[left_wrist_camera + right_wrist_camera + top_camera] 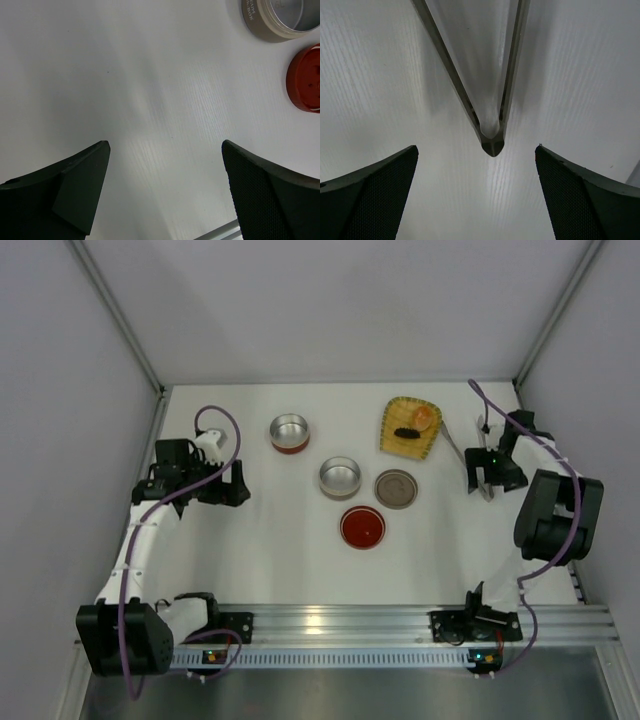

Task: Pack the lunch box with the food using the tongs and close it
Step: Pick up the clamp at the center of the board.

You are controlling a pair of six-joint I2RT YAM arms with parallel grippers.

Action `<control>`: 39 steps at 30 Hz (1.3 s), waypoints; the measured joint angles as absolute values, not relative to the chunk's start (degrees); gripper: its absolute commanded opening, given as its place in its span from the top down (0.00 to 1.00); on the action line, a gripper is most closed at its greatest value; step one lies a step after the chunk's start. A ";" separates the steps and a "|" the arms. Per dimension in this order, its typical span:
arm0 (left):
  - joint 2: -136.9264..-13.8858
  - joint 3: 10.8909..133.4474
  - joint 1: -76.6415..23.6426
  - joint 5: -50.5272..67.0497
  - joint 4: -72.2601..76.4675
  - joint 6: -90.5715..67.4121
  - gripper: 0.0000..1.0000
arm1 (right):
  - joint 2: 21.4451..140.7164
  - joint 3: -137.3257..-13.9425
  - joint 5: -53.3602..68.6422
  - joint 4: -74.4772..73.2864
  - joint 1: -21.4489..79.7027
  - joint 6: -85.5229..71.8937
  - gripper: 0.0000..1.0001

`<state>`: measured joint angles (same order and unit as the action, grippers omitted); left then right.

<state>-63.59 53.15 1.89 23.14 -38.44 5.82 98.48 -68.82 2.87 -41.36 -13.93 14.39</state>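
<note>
At the right side of the table (300, 570), we see the right gripper (487, 480) hanging low over the tongs (452, 440). From its wrist camera, the right gripper (476, 148) has its fingers (380, 195) spread wide. The joined end of the tongs (492, 142) lies in the gap between them, clear of both pads. The tongs rest flat on the table. Their two thin arms splay into a narrow V that widens away from the gripper, with nothing held between the tips.

Just left of the tongs sits the yellow tray (425, 445), and the food is on it. The orange chunk (423, 417) lies toward the far edge, and the black piece (406, 433) is just beside it on the near side.

In the middle of the table we find a silver tin (340, 477) with a grey lid (395, 488) just to its right. A red lid (362, 527) lies nearer the arms. A tin with a red base (289, 430) stands farther back on the left. Both tins are uncovered.

On the left, the left gripper (238, 485) hovers over bare table, well apart from the tins. In its own view the left gripper (165, 143) is likewise fully apart and grips nothing. There the silver tin (280, 17) and the red lid (306, 77) show at the right edge.
</note>
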 measured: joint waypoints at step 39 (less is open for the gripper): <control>-70.02 54.83 1.89 28.93 -35.97 4.40 0.02 | 115.39 -81.82 5.54 -31.00 -13.15 11.22 0.50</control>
<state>-70.02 54.83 1.89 28.93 -35.97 4.40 115.39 -81.82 5.54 -31.00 -13.15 11.22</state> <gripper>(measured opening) 0.983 0.534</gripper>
